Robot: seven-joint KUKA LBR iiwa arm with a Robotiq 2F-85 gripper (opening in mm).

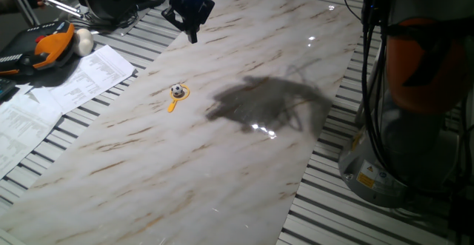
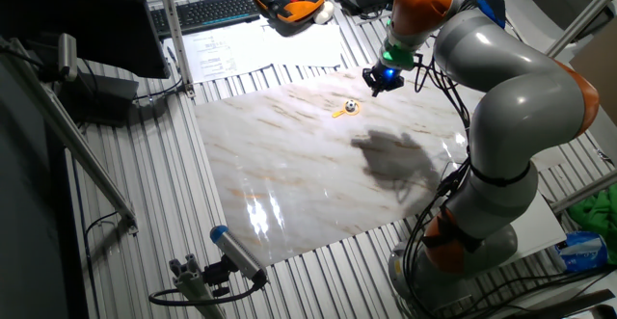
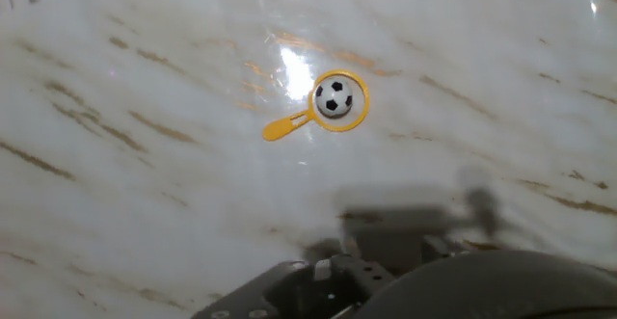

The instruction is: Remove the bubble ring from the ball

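The tiny black-and-white ball [image 3: 334,98] sits inside the loop of the orange-yellow bubble ring [image 3: 286,126], which lies flat on the marble tabletop [image 1: 244,163]. Ball [image 1: 176,91] and ring [image 1: 172,106] show in one fixed view, and ball [image 2: 351,106] and ring [image 2: 339,113] in the other. My gripper [image 1: 192,36] hangs above the table, up and behind the ring, clear of it. Its fingers come together to a point and hold nothing. In the hand view only the blurred hand body shows at the bottom edge.
Printed papers [image 1: 52,97], an orange-and-black tool [image 1: 44,49] and a larger whitish ball [image 1: 83,44] lie at the left. A keyboard [image 2: 207,11] stands at the back. The arm's base [image 2: 463,252] and cables are at the right.
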